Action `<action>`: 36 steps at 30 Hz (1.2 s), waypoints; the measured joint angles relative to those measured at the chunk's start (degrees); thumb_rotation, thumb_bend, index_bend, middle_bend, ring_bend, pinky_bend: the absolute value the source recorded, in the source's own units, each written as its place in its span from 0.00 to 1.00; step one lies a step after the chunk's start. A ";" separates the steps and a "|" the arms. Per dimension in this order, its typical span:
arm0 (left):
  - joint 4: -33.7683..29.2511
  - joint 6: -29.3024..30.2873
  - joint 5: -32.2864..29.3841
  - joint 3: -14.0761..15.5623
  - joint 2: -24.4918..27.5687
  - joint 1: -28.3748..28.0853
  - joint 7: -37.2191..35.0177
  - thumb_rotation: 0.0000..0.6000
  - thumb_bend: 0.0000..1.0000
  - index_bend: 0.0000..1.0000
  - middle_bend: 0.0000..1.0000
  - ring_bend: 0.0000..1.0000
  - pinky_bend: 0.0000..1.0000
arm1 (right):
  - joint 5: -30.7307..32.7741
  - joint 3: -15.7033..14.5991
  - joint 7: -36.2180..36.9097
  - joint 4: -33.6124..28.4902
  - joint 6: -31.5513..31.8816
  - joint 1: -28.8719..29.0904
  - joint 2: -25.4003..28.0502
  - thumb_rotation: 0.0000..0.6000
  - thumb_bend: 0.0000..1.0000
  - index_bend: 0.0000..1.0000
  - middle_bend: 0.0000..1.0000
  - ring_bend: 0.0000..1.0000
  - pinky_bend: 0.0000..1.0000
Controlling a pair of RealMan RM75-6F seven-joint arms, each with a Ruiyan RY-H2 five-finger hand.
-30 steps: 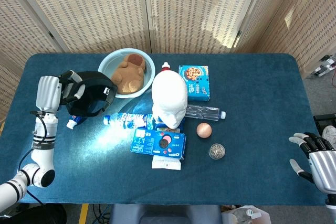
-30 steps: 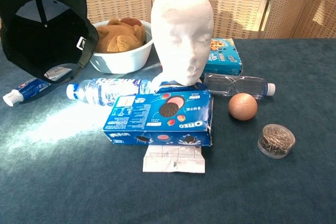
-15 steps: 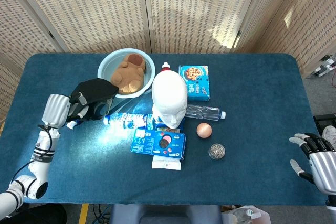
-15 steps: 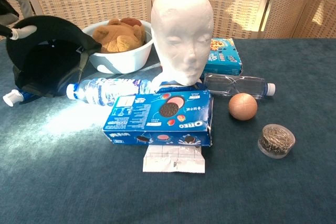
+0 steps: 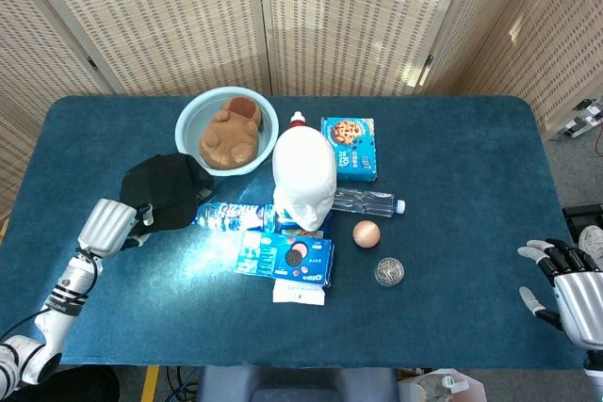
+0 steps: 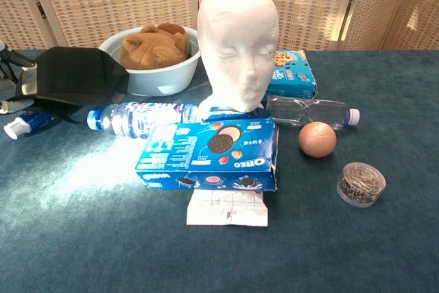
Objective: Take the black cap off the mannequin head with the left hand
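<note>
Black cap (image 5: 166, 190) gripped by left hand (image 5: 113, 224) above desk (image 5: 452, 167), right hand (image 5: 565, 284) spread empty, seen only from head view, mannequin head (image 6: 239, 42) bare

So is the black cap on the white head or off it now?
Off. The head is bare; the cap is held over the table in the left hand.

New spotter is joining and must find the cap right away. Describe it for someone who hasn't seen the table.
Start at the white mannequin head mid-table, then look toward the table's left side, just below the pale bowl. The black cap is held there in the left hand, the only dark, soft item among bright packages.
</note>
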 measured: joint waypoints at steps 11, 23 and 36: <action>-10.72 -8.24 -2.96 1.86 4.08 -0.16 12.74 1.00 0.19 0.35 0.93 1.00 1.00 | 0.09 -0.08 0.16 0.22 0.28 -0.26 -0.11 1.00 0.29 0.33 0.28 0.19 0.29; -23.93 -14.39 -15.77 1.13 8.89 0.08 31.95 1.00 0.03 0.00 0.79 0.92 1.00 | 0.19 -0.18 1.00 1.08 0.44 -0.46 -0.34 1.00 0.29 0.33 0.28 0.19 0.29; -32.61 -9.66 -26.32 0.46 10.56 1.71 46.86 1.00 0.00 0.00 0.42 0.54 0.93 | -0.03 -0.24 2.27 2.14 0.93 -0.67 -0.54 1.00 0.29 0.33 0.28 0.19 0.29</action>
